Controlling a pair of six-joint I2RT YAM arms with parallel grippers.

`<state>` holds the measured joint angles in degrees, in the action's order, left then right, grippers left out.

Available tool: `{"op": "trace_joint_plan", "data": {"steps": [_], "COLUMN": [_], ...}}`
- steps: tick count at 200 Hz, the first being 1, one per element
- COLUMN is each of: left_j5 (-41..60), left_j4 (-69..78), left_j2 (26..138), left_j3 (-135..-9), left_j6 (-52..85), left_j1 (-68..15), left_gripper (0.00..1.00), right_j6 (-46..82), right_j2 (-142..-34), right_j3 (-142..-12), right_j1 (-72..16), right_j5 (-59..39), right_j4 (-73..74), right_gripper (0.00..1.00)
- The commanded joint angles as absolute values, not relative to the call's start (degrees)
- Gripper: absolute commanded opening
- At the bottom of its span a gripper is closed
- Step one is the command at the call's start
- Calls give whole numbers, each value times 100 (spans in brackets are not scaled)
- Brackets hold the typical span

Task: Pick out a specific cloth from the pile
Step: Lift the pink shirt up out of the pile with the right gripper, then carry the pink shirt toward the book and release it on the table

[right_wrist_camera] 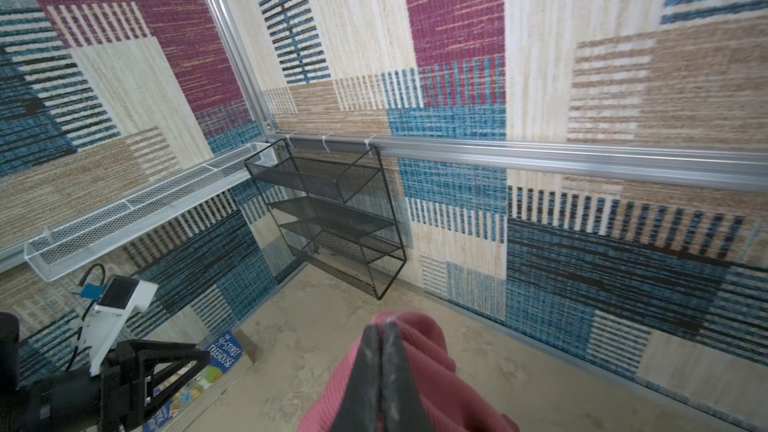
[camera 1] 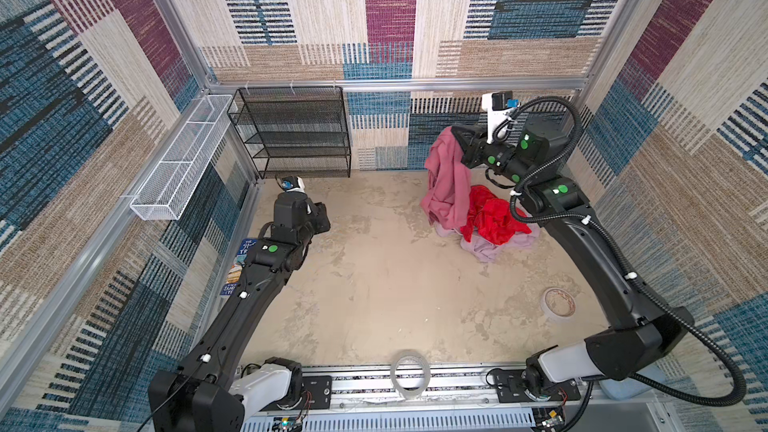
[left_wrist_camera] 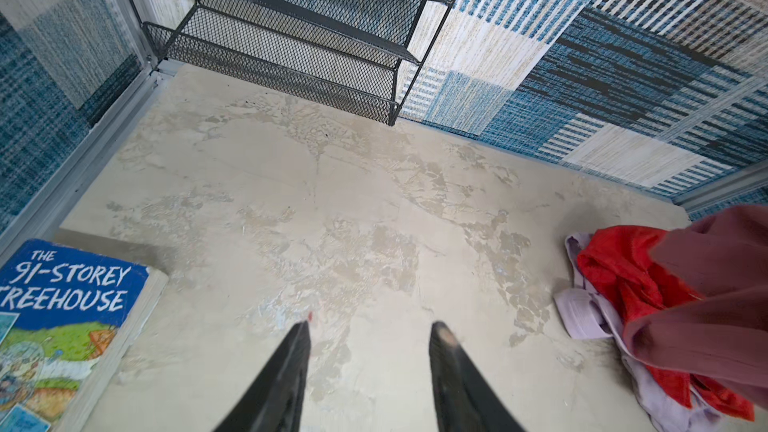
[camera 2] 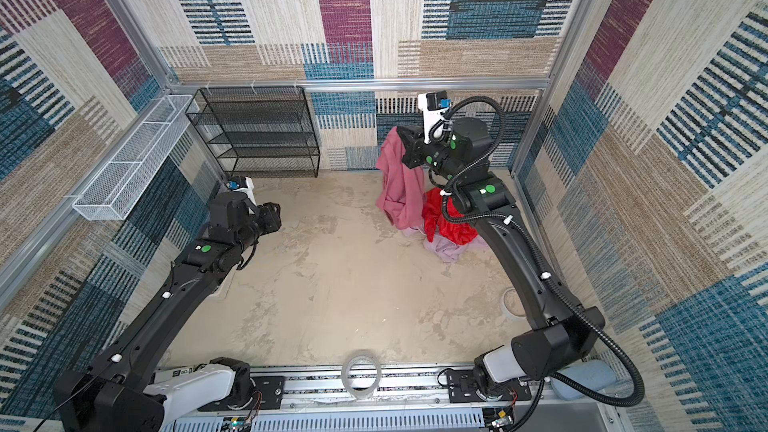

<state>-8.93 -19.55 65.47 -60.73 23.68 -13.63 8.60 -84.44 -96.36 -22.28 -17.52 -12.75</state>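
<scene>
Nearest to me, a clear tape ring (camera 1: 409,376) is sitting at the front rail. A tan tape roll (camera 1: 559,303) is lying flat on the table (camera 1: 374,284), close to my right arm.

Further in, on the left side, my left gripper (left_wrist_camera: 370,328) is hovering over bare table. Its jaws are standing apart and nothing is sitting between them. A book (left_wrist_camera: 62,317) with a blue cover is lying near it, against the left wall.

Across the table on the right, the pile (camera 1: 494,222) is lying crumpled, with a red cloth (camera 1: 492,214) bunched on top of a lilac cloth (camera 1: 486,251). Just above and behind it I am holding the cloth (camera 1: 446,184), the dusty pink one, in my right gripper (right_wrist_camera: 383,328). The jaws are pressing together on a fold at its top. The cloth is hanging from that grip in long folds, raised well above the table. Its lower edge is reaching down to the heap, and I cannot tell whether it is touching there.

Farthest back, a black mesh rack (camera 1: 295,130) is standing against the far wall toward the left corner. A white mesh basket (camera 1: 178,160) is hanging on the left wall beside it.
</scene>
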Motion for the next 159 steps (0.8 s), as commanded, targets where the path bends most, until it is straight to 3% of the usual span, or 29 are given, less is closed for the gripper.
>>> {"op": "trace_joint_plan", "data": {"steps": [1,86,159], "left_j5": [-1110,-1689,-2188], "left_j4": [-2470,-3343,-4338], "left_j2": [6380,5573,4732], "left_j3": [-6224,-6302,-6079], "left_j6": [2496,2352,2346], "left_j1": [-1368,-1363,-1354], "left_gripper": [50,51,52], "right_j6": [721,379,438], "right_j2": [-8604,-10028,-11684], "right_j3": [-9766,-10953,-12394], "right_j1": [-2603,-4031,-4494], "right_j5": [-1756,-1866,-2482], "right_j4": [-1099,-1135,-1176], "right_gripper": [0,0,0]}}
